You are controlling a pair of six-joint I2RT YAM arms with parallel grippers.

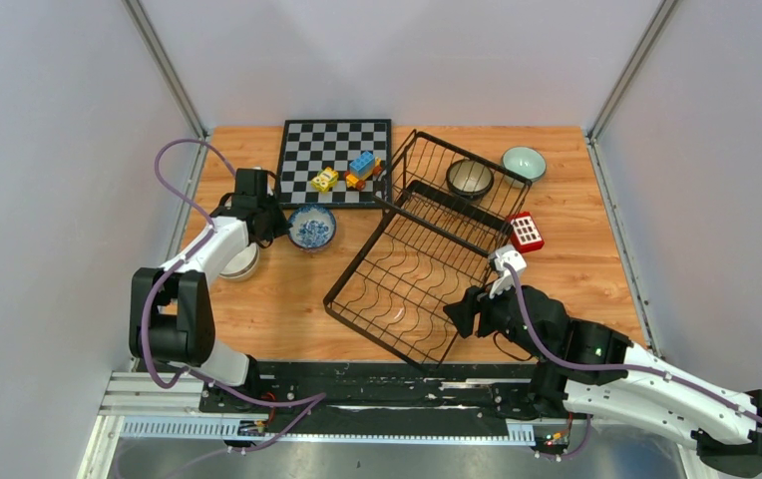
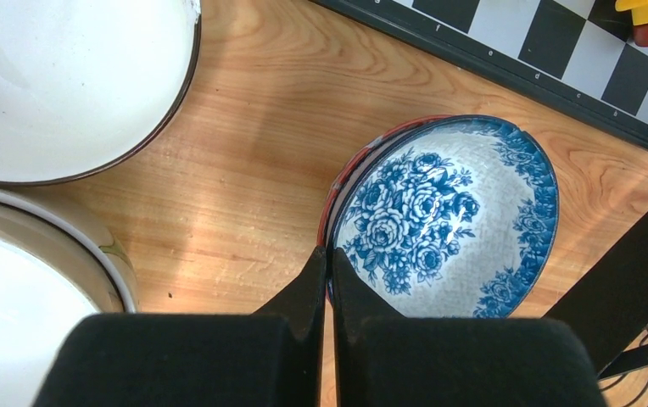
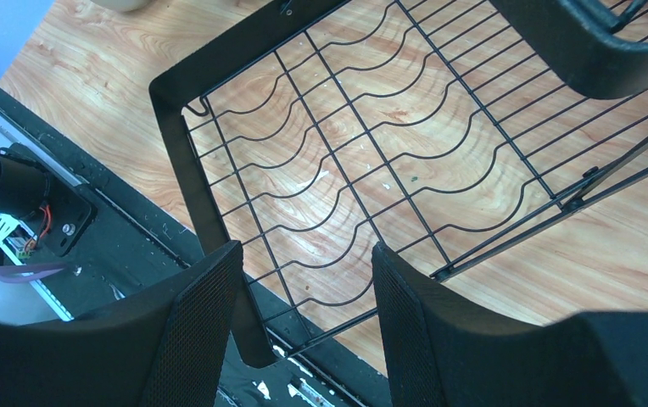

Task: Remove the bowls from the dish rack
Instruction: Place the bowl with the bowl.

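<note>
The dish rack (image 1: pixel 407 274) lies slantwise in the middle of the wooden table (image 1: pixel 581 269), its near corner close to the arm bases and its far end beside the chessboard (image 1: pixel 335 160), where a few toy blocks (image 1: pixel 345 174) stand. One dark speckled bowl (image 1: pixel 470 178) sits in the far end of the rack; the rest of its wire floor shows only the wood beneath. A pale mint bowl (image 1: pixel 524 162) stands on the table just beyond the rack's far right corner, and a small red and white block (image 1: pixel 525 232) lies against the rack's right side. The blue flowered bowl (image 2: pixel 444 220) stands upright in a red-rimmed bowl on the table to the left of the rack, near the chessboard's front edge. The left gripper (image 2: pixel 327 254) has its fingers pressed together with the tips right at that bowl's near rim; whether the rim is caught between them cannot be told. Several white bowls (image 2: pixel 75 85) stand on the wood to the left of it. The right gripper (image 3: pixel 304 250) hangs over the near corner of the rack with its fingers spread wide, the corner bar showing between them
</note>
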